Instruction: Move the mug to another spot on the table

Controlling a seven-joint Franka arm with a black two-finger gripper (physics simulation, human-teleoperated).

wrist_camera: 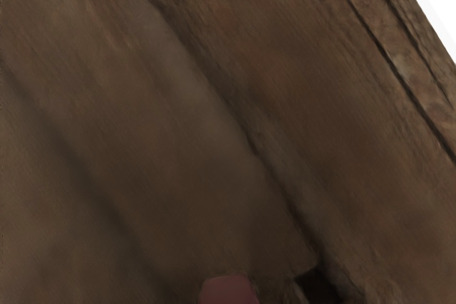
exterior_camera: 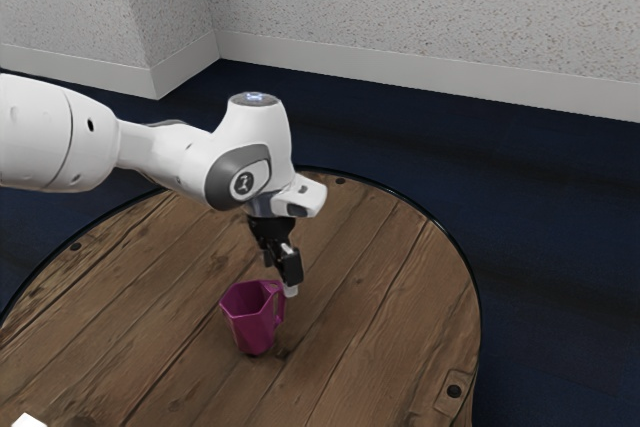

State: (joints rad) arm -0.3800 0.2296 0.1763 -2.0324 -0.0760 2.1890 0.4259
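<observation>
A magenta mug (exterior_camera: 253, 316) stands upright on the round wooden table (exterior_camera: 380, 287), near its middle. My black gripper (exterior_camera: 281, 285) comes down from above beside the mug on the exterior view's right. The fingers sit outside the wall at the handle side, so the gripper is not shut on the mug's wall. In the wrist view a small blurred magenta piece of the mug (wrist_camera: 228, 291) sits just under my hand, over the brown planks of the table (wrist_camera: 178, 140).
The table's dark rim (exterior_camera: 462, 277) curves round on the exterior view's right, with dark blue floor beyond. A small white object (exterior_camera: 24, 419) lies at the table's near left edge. Bare planks stretch to the right of the mug.
</observation>
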